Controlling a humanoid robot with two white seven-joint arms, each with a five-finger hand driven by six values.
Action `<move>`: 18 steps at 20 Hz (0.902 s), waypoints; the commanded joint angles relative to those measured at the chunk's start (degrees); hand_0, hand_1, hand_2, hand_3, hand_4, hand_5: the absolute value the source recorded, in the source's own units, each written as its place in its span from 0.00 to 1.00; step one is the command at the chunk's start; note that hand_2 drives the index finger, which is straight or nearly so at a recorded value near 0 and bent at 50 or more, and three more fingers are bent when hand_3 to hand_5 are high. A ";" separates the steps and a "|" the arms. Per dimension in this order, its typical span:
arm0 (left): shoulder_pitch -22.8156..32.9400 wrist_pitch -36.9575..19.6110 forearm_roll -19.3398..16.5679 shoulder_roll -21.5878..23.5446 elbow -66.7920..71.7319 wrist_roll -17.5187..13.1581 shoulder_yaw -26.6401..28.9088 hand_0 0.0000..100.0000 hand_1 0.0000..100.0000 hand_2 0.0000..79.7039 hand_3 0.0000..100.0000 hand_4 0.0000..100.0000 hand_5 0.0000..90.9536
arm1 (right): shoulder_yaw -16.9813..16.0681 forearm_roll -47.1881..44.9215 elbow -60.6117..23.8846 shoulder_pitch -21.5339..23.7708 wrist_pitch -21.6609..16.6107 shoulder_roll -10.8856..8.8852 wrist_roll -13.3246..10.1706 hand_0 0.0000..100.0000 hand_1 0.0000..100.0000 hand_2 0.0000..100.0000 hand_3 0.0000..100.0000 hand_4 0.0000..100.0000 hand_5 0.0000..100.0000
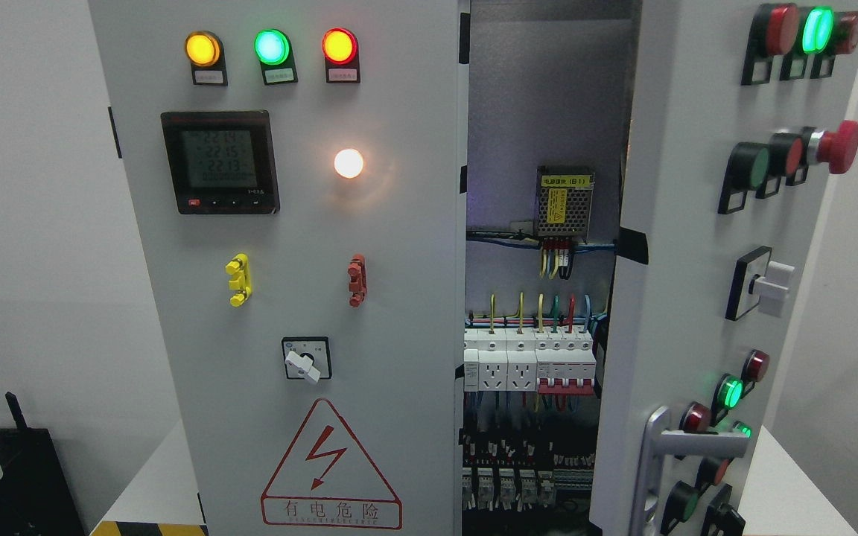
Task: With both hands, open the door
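Note:
A grey electrical cabinet fills the head view. Its left door (pixel 287 283) is closed, carrying four lit lamps, a digital meter (pixel 220 161), a rotary switch (pixel 306 360) and a red warning triangle. The right door (pixel 704 298) stands swung outward, partly open, with buttons, lamps and a silver handle (pixel 667 465) near its lower edge. Between the doors the interior (pixel 541 298) shows a power supply (pixel 564 201), coloured wires and rows of breakers (pixel 529 361). Neither of my hands nor arms shows in the picture.
The cabinet stands on a white table (pixel 153 491) with a yellow-black striped edge at the lower left. A black box (pixel 4 476) sits low at the left. White walls lie on both sides.

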 commanded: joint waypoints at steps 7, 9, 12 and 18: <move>-0.02 -0.04 0.00 0.00 0.00 0.00 0.00 0.00 0.00 0.00 0.00 0.00 0.00 | 0.00 0.00 -0.03 0.00 -0.01 0.00 0.04 0.38 0.00 0.00 0.00 0.00 0.00; 0.06 -0.13 0.00 0.00 0.00 0.00 0.00 0.00 0.00 0.00 0.00 0.00 0.00 | 0.00 0.00 -0.03 0.00 -0.01 0.00 0.04 0.38 0.00 0.00 0.00 0.00 0.00; -0.02 -0.13 0.00 0.00 0.00 0.00 0.00 0.00 0.00 0.00 0.00 0.00 0.00 | 0.00 0.00 -0.03 0.00 -0.01 0.00 0.04 0.38 0.00 0.00 0.00 0.00 0.00; 0.15 0.05 0.26 -0.26 0.17 -0.18 0.09 0.00 0.00 0.00 0.00 0.00 0.00 | 0.00 0.00 0.06 0.00 -0.01 0.00 0.04 0.38 0.00 0.00 0.00 0.00 0.00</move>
